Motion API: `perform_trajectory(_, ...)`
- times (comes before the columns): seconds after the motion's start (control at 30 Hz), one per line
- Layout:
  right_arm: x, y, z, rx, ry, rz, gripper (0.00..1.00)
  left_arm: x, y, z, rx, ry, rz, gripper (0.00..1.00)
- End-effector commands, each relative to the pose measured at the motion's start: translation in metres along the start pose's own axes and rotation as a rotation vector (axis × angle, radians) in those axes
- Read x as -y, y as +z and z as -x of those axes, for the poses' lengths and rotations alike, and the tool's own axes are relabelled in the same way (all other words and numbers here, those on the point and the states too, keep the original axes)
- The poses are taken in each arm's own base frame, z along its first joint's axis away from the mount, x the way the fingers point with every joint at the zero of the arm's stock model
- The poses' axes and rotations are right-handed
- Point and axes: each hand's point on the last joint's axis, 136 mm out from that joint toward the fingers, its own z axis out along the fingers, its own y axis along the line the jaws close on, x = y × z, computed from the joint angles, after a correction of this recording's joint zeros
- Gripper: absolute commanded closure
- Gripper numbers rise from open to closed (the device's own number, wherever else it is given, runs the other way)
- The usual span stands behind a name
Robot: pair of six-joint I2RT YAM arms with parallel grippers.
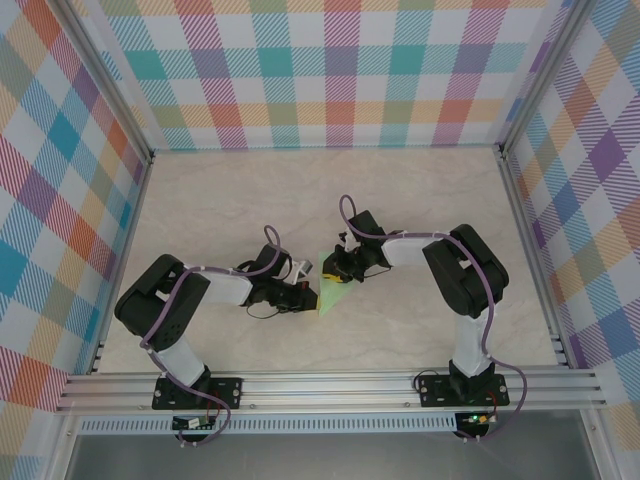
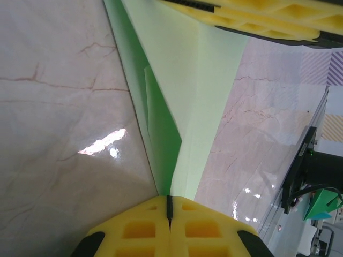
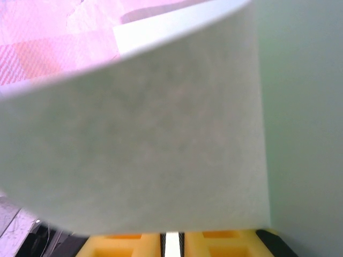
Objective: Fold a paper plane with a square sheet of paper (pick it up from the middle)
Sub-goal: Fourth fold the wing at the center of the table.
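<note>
Standing here, I see both arms reach in towards each other and meet about midway between the table's (image 1: 250,190) left and right edges, a little nearer its near edge than its far one. Between them is the sheet of paper (image 1: 331,294), pale mint green and already creased into a pointed shape. The point seems to aim at the near edge.

The left pincer (image 2: 169,210) is closed tight on the paper: its two yellow pads press flat together with the layers caught in the seam. I take that as an anchor hold, keeping the folded layers stacked so the crease can't spring open. From that grip the paper widens and runs away from the pads. As far as I can judge, it stands up off the marble rather than lying flat. A darker green flap shows tucked inside the lighter outer fold.

The right pincer (image 1: 344,276) works the opposite, wider end. Its pads are drawn nearly together with only a thin slit between them, and one yellow finger (image 2: 257,19) lies across the paper's far edge, so it seems to have that end nipped. The sheet curls right across that wrist's camera, too close to make out the exact bite.

Holding both ends would keep the paper taut along its length, which I reckon is the purpose, since a stretched crease is easier to sharpen or fold over. The danger, to my eye, is an uneven pull, as paper this thin could tear or slip out of the left grip
</note>
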Motion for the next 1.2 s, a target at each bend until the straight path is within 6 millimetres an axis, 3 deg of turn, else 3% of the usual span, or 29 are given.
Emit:
perform_trajectory(0.0,0.063,0.009,-0.014,-0.02,0.091,-0.194,0.84,-0.02,0.006,-0.031,-0.097,-0.084,0.039,1.0)
perform_trajectory(0.33,0.062,0.012,-0.011,-0.017,0.101,-0.179,0.84,-0.028,0.006,-0.047,-0.127,-0.114,0.051,1.0)
perform_trajectory(0.4,0.063,0.011,-0.011,-0.013,0.104,-0.188,0.84,-0.026,0.004,-0.046,-0.118,-0.108,0.049,0.96)
perform_trajectory(0.5,0.062,0.013,-0.011,-0.019,0.103,-0.179,0.84,-0.016,-0.002,-0.037,-0.081,-0.094,0.035,0.94)
perform_trajectory(0.53,0.062,0.013,-0.012,-0.024,0.103,-0.173,0.85,-0.01,-0.005,-0.033,-0.063,-0.092,0.026,0.88)
perform_trajectory(0.67,0.061,0.014,-0.013,-0.031,0.104,-0.165,0.85,0.013,-0.022,-0.009,0.047,-0.063,0.015,0.79)
perform_trajectory(0.83,0.06,0.015,-0.011,-0.029,0.105,-0.162,0.85,0.041,-0.039,0.02,0.146,-0.029,-0.009,0.78)
perform_trajectory(1.07,0.061,0.015,-0.012,-0.028,0.112,-0.165,0.84,0.067,-0.015,0.036,0.123,0.004,-0.043,0.78)
perform_trajectory(1.17,0.061,0.016,-0.012,-0.028,0.115,-0.161,0.84,0.06,-0.003,0.039,0.13,-0.005,-0.009,0.79)
